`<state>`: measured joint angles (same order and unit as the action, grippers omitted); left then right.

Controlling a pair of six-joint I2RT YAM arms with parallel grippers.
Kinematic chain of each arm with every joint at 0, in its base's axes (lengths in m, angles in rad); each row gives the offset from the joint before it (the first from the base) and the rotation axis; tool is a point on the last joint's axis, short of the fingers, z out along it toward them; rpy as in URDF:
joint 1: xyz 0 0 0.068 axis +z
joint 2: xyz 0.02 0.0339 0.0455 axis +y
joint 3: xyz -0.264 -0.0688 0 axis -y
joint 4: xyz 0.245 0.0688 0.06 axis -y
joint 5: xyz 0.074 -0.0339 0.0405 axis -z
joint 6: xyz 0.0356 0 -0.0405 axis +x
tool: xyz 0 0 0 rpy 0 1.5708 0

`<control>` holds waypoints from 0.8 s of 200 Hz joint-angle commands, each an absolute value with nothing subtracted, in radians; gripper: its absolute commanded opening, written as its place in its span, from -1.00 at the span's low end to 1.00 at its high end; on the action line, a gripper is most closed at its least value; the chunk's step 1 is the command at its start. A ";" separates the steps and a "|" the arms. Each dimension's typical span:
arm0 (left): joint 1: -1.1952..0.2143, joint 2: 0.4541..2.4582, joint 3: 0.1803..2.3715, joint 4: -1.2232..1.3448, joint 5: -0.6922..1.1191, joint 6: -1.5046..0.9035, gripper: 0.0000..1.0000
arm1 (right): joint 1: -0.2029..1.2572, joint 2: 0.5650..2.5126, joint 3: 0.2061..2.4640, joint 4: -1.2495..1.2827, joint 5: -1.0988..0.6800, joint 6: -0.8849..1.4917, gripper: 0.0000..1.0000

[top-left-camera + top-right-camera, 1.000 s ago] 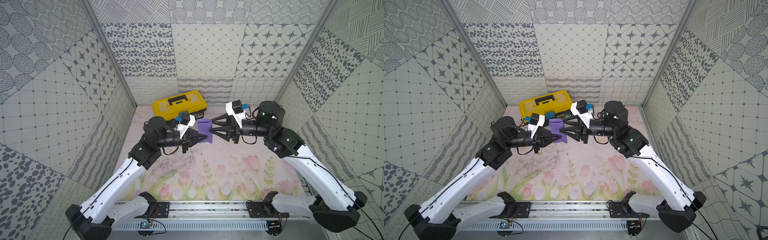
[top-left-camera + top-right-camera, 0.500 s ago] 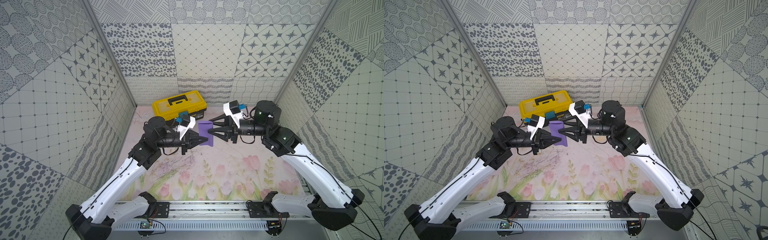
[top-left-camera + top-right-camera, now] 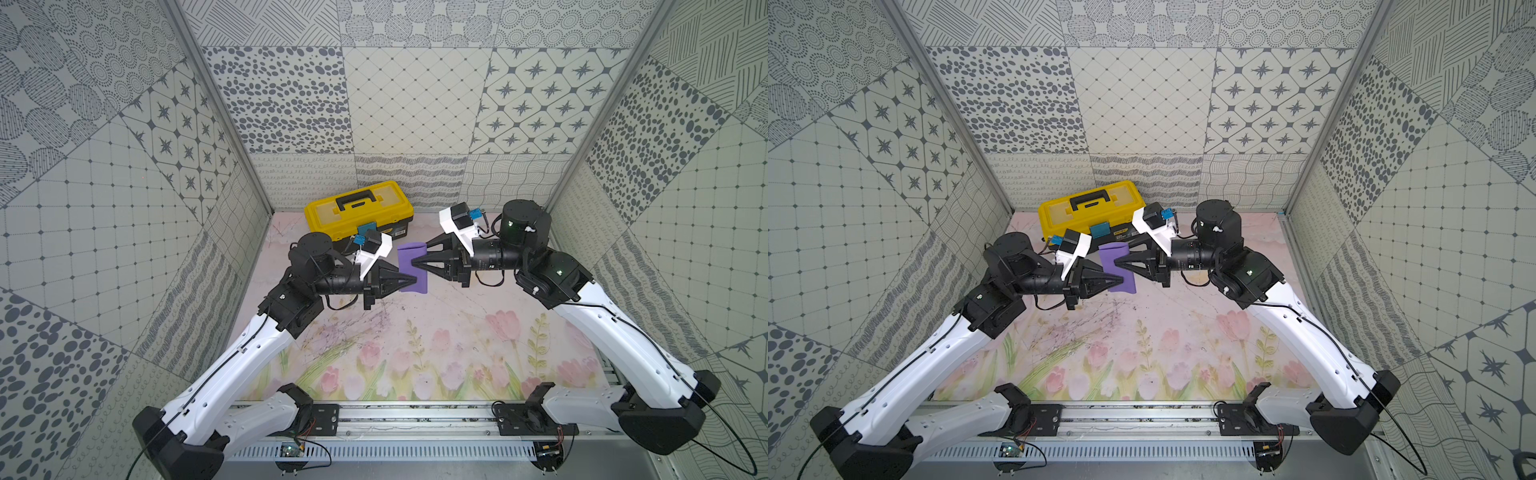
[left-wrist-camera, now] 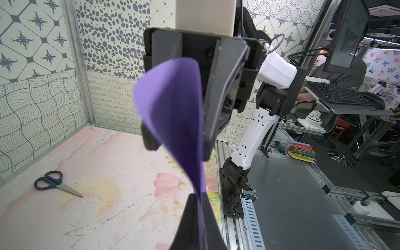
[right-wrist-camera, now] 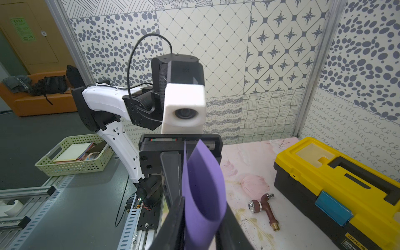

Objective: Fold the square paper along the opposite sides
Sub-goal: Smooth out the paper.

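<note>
- Right gripper jaws have narrowed around the square paper, thin, purple, curled; grip uncertain.
- Left gripper, arm level, clamps its edge tight.

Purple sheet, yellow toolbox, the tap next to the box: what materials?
Purple sheet: probably thin matte paper; it curls into a smooth loop with no crease. Yellow toolbox: moulded plastic with a slight sheen, black base. Tap: looks like metal, coppery body, shiny chrome-like knob.

Overhead stereo pair, opposed wrist close-ups
</note>
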<state>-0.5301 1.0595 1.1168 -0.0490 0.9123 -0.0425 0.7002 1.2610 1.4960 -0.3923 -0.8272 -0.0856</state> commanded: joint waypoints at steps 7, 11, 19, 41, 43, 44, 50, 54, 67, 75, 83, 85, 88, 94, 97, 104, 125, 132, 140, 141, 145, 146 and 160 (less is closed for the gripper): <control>-0.532 1.076 1.125 -0.004 0.898 -0.026 -0.93 | 0.699 1.248 1.499 -0.350 -0.844 -0.087 -0.55; -0.532 1.076 1.126 -0.006 0.895 -0.026 -0.93 | 0.700 1.247 1.499 -0.349 -0.845 -0.087 -0.57; -0.532 1.078 1.126 -0.006 0.886 -0.028 -0.92 | 0.699 1.243 1.494 -0.347 -0.844 -0.087 -0.59; -0.532 1.077 1.127 -0.003 0.870 -0.034 -0.89 | 0.699 1.233 1.485 -0.339 -0.844 -0.089 -0.65; -0.532 1.076 1.127 -0.003 0.868 -0.034 -0.89 | 0.699 1.233 1.484 -0.338 -0.843 -0.089 -0.65; -0.533 1.075 1.127 -0.003 0.868 -0.034 -0.89 | 0.700 1.233 1.484 -0.338 -0.842 -0.089 -0.65; -0.533 1.075 1.126 -0.003 0.866 -0.035 -0.88 | 0.700 1.232 1.482 -0.338 -0.842 -0.089 -0.66; -0.532 1.074 1.126 -0.002 0.864 -0.035 -0.87 | 0.699 1.232 1.482 -0.336 -0.842 -0.088 -0.66; -0.532 1.070 1.124 0.000 0.861 -0.037 -0.84 | 0.700 1.233 1.480 -0.337 -0.841 -0.090 -0.68; -0.532 1.066 1.122 0.001 0.861 -0.037 -0.83 | 0.699 1.235 1.480 -0.336 -0.838 -0.090 -0.69; -0.532 1.066 1.120 0.002 0.862 -0.037 -0.82 | 0.699 1.236 1.480 -0.336 -0.837 -0.090 -0.69; -0.532 1.064 1.120 0.003 0.861 -0.037 -0.82 | 0.699 1.237 1.480 -0.336 -0.836 -0.090 -0.68; -0.532 1.064 1.120 0.003 0.861 -0.037 -0.82 | 0.699 1.238 1.480 -0.336 -0.836 -0.092 -0.69; -0.532 1.062 1.119 0.003 0.862 -0.037 -0.81 | 0.700 1.239 1.480 -0.336 -0.836 -0.091 -0.69; -0.532 1.063 1.119 0.003 0.862 -0.037 -0.81 | 0.700 1.239 1.480 -0.337 -0.835 -0.092 -0.69; -0.533 1.063 1.118 0.003 0.864 -0.037 -0.80 | 0.700 1.241 1.481 -0.336 -0.835 -0.091 -0.68; -0.533 1.061 1.119 0.003 0.868 -0.037 -0.79 | 0.700 1.244 1.480 -0.337 -0.833 -0.092 -0.66; -0.533 1.063 1.118 0.003 0.870 -0.037 -0.79 | 0.699 1.243 1.480 -0.336 -0.833 -0.093 -0.65; -0.533 1.062 1.119 0.003 0.872 -0.035 -0.79 | 0.700 1.245 1.480 -0.338 -0.830 -0.093 -0.62; -0.533 1.061 1.119 0.002 0.872 -0.035 -0.79 | 0.700 1.244 1.480 -0.338 -0.829 -0.094 -0.62; -0.534 1.060 1.119 0.002 0.872 -0.035 -0.79 | 0.700 1.244 1.479 -0.337 -0.828 -0.093 -0.59; -0.534 1.061 1.119 0.002 0.873 -0.035 -0.79 | 0.700 1.244 1.479 -0.337 -0.828 -0.094 -0.59; -0.533 1.060 1.119 -0.001 0.883 -0.027 -0.81 | 0.700 1.238 1.476 -0.341 -0.829 -0.101 -0.48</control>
